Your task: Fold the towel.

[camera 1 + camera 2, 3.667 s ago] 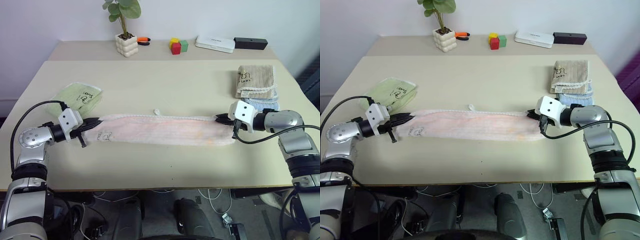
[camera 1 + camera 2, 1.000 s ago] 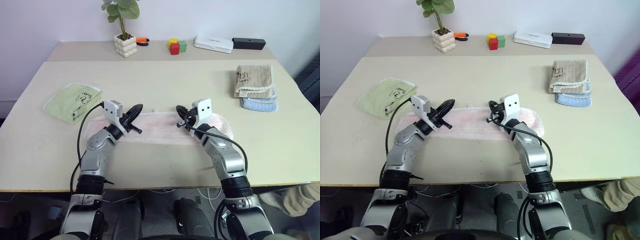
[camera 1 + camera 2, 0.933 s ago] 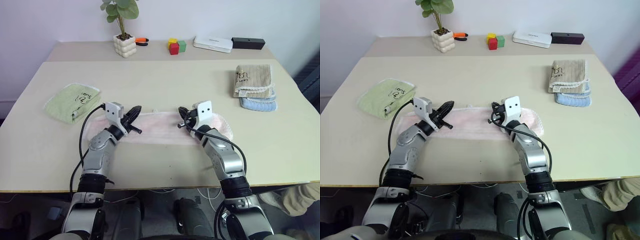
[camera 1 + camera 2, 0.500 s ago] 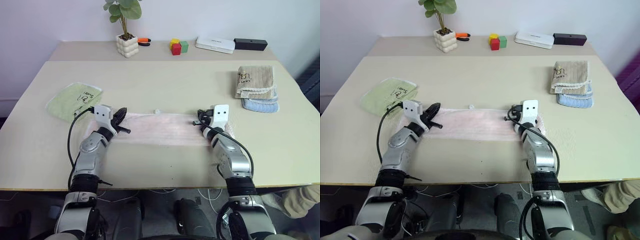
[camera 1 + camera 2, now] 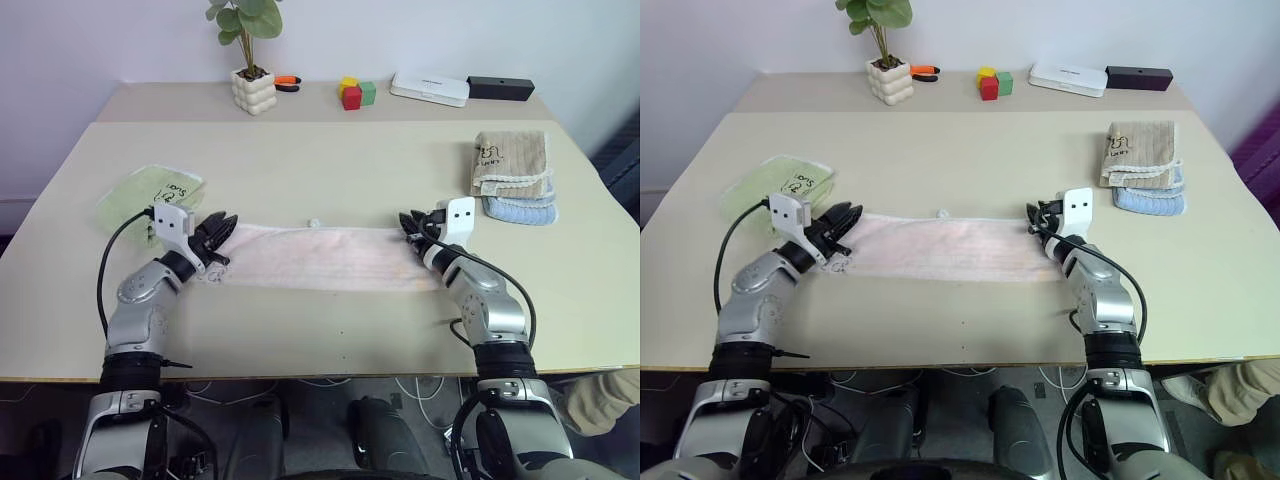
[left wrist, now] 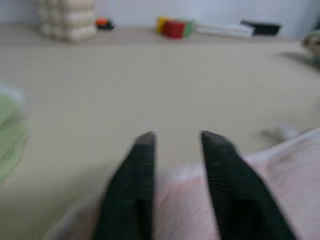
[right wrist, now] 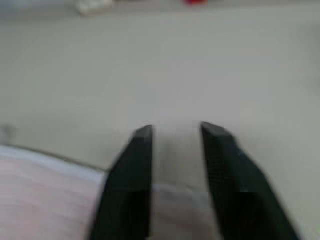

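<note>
A pale pink terry cloth towel with white scalloped trim [image 5: 325, 256] lies as a long folded strip across the near middle of the beige worktop [image 5: 330, 160], its small loop [image 5: 313, 223] poking out at the far edge. The robot's left claw [image 5: 221, 232] sits at the strip's left end and its right claw [image 5: 409, 224] at the right end; in each wrist view the two black fingers [image 6: 135, 190] stand apart with pink cloth below them, gripping nothing. A folded light green towel [image 5: 150, 192] rests just beyond the left claw, while a beige towel [image 5: 511, 160] lies stacked on a blue towel [image 5: 520, 209] toward the far right. Along the back stand a potted plant in a white knobbly pot [image 5: 252, 70], coloured blocks [image 5: 355, 92], a white flat box [image 5: 429, 87] and a black bar-shaped box [image 5: 501, 87].
</note>
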Action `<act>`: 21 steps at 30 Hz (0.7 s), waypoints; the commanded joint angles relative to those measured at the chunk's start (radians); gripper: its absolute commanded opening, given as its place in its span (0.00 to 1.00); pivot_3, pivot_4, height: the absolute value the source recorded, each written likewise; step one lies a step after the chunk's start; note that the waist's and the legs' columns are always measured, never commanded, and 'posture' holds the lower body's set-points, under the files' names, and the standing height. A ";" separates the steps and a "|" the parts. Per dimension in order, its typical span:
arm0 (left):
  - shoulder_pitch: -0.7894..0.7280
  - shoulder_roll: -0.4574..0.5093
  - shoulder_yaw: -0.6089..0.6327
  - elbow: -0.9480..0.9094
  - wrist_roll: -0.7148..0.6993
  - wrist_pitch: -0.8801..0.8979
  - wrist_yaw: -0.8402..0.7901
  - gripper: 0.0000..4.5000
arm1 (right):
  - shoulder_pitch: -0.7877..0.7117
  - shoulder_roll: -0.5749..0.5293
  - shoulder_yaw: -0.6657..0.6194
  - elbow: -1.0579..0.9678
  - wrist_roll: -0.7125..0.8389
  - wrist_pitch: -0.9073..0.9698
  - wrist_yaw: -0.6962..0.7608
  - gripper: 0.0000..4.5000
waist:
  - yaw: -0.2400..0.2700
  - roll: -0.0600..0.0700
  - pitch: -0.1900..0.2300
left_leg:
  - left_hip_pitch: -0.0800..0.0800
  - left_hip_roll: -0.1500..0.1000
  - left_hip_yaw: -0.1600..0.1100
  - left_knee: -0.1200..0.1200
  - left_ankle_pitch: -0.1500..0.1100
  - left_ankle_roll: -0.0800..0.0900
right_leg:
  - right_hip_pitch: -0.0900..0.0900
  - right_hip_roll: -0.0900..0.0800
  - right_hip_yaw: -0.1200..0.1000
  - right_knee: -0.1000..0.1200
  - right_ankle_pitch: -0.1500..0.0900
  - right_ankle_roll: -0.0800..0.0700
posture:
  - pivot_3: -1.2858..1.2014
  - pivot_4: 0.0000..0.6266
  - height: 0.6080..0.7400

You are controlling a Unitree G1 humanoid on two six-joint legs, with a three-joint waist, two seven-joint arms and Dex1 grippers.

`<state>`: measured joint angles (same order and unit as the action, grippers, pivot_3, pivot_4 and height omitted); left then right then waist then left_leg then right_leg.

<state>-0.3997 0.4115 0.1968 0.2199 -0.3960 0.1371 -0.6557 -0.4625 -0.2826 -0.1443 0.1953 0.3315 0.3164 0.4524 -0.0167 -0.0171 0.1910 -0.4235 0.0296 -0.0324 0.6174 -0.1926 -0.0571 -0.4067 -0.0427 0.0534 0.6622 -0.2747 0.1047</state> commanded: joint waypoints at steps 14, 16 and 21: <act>0.076 0.171 0.020 -0.313 -0.247 0.139 -0.394 1.00 | 0.327 -0.384 -0.202 -0.458 0.297 0.311 0.316 0.99 | 0.002 0.000 0.000 | 0.000 0.001 0.000 -0.003 0.000 0.000 | 0.001 0.001 0.000 -0.006 -0.002 -0.003 | 0.52 0.24 1.00; 0.070 0.191 0.016 -0.271 -0.231 0.105 -0.444 1.00 | 0.402 -0.351 -0.257 -0.521 0.338 0.379 0.232 0.99 | 0.005 0.000 0.000 | -0.001 0.001 0.000 -0.004 0.000 0.000 | 0.001 0.001 0.000 -0.007 -0.002 -0.002 | 0.52 0.24 1.00; -0.013 0.199 -0.014 -0.132 -0.232 0.097 -0.546 1.00 | 0.481 -0.246 -0.354 -0.613 0.393 0.475 0.004 0.99 | 0.003 -0.001 -0.001 | -0.001 0.001 0.001 -0.001 0.000 0.000 | 0.002 0.000 0.001 -0.009 -0.003 -0.004 | 0.52 0.24 1.00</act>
<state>-0.3837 0.6017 0.1817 0.0719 -0.6202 0.2500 -1.1612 0.0114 -0.5510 -0.4492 -0.3510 0.6812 0.7702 0.5275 -0.0134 -0.0181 0.1904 -0.4245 0.0305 -0.0312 0.6165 -0.1927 -0.0570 -0.4050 -0.0424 0.0540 0.6532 -0.2772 0.1005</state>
